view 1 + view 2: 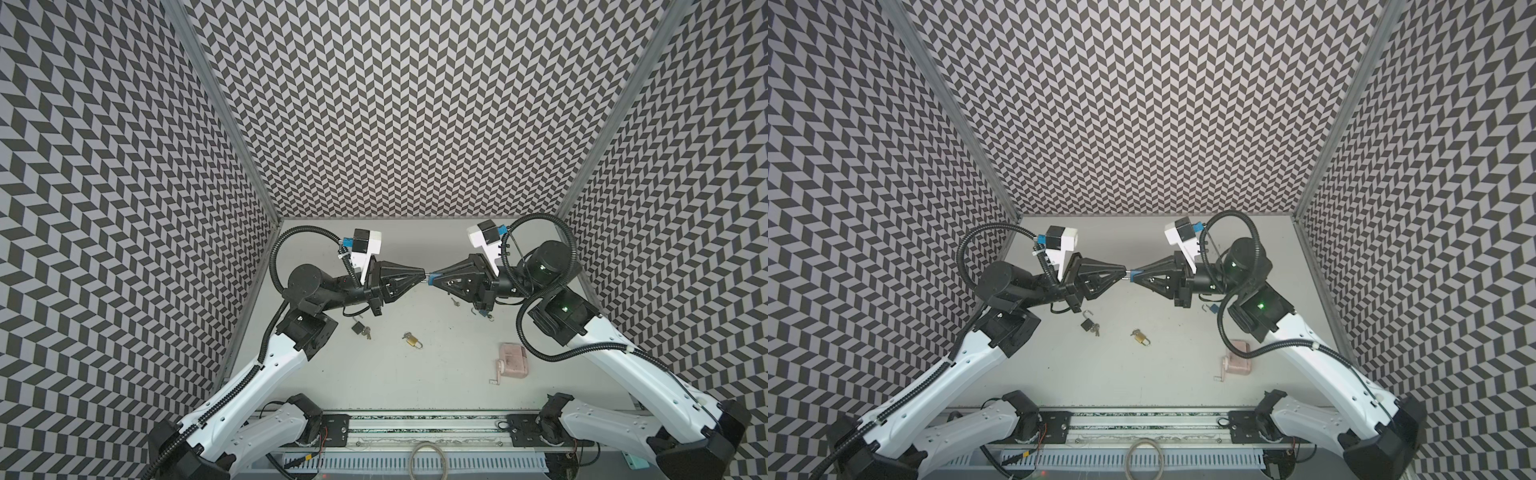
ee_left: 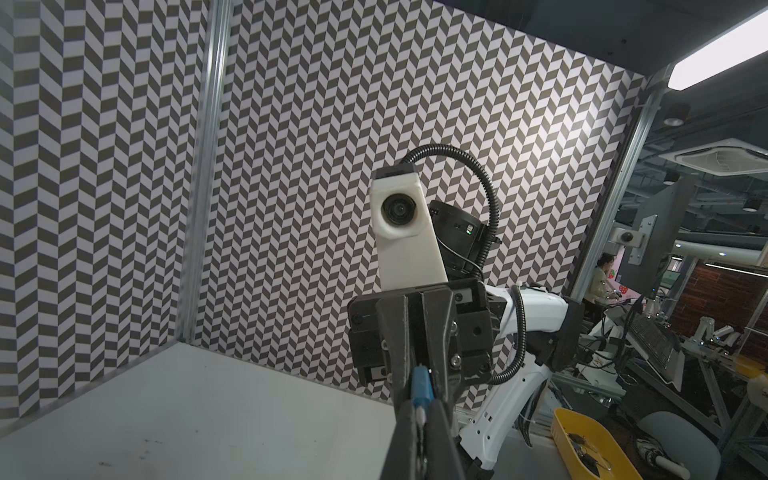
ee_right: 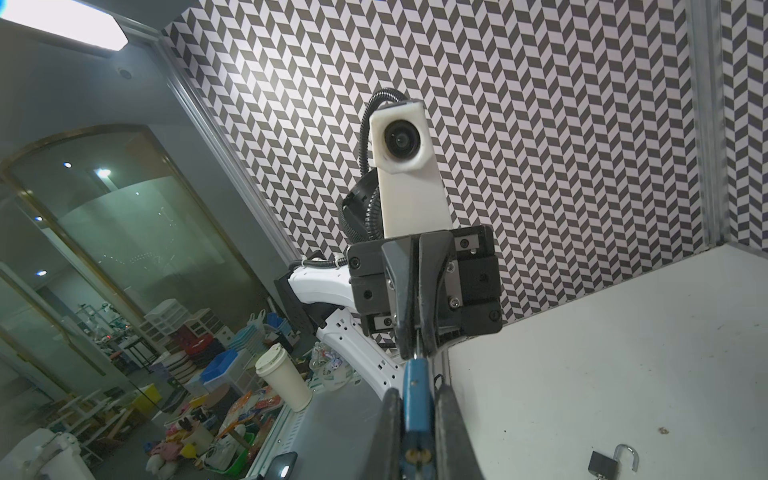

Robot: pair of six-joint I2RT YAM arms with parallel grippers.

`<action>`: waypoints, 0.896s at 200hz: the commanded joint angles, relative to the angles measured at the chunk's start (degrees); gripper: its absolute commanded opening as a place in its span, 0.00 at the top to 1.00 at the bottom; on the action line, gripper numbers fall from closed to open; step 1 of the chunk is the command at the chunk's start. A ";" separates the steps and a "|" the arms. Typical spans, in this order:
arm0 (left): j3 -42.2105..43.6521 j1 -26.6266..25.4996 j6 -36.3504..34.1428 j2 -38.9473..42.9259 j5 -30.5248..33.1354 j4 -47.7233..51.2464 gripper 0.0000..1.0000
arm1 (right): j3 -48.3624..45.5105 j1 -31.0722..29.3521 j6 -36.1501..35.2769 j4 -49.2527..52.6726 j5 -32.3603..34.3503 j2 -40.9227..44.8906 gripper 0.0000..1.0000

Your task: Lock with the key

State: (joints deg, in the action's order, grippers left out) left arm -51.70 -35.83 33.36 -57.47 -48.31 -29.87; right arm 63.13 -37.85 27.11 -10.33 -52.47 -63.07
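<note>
Chevron-patterned walls close round a pale table [image 1: 415,386], and both arms meet tip to tip in the air above its middle, well clear of the surface. The right gripper [image 1: 434,277] is clamped flat on a blue padlock [image 3: 415,399], apparently to steady the body and present one end to the other arm. The left gripper [image 1: 422,273] is pinched fully together on a thin silver stub [image 2: 422,415] that juts from that end. Whether the stub is the key or the shackle cannot be told from these views. Holding the lock aloft between two opposed grips probably lets one arm push or twist while the other resists. Down on the table lie a black padlock [image 1: 358,328] with its shackle swung open, a brass padlock [image 1: 412,340], a pink hand-cranked device and a loose key [image 1: 455,301] just beside the right arm. None of these is being touched.
</note>
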 commanded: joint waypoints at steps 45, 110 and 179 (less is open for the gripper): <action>1.69 -7.47 2.93 -4.68 -2.94 -2.52 1.00 | 1.79 -3.01 -4.45 -1.89 4.14 -3.20 1.00; 0.29 -12.17 0.89 -9.18 -1.71 -1.39 1.00 | 0.45 -4.72 -0.53 -6.64 3.03 -2.37 1.00; 2.23 -3.89 2.33 -1.58 -1.86 0.07 1.00 | -3.12 -1.29 -0.27 -6.36 6.67 4.46 1.00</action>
State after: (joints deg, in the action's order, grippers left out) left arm -51.27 -41.45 34.61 -59.81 -43.03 -37.06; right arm 60.01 -40.07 25.63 -11.16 -50.54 -60.62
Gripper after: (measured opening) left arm 0.048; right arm 0.102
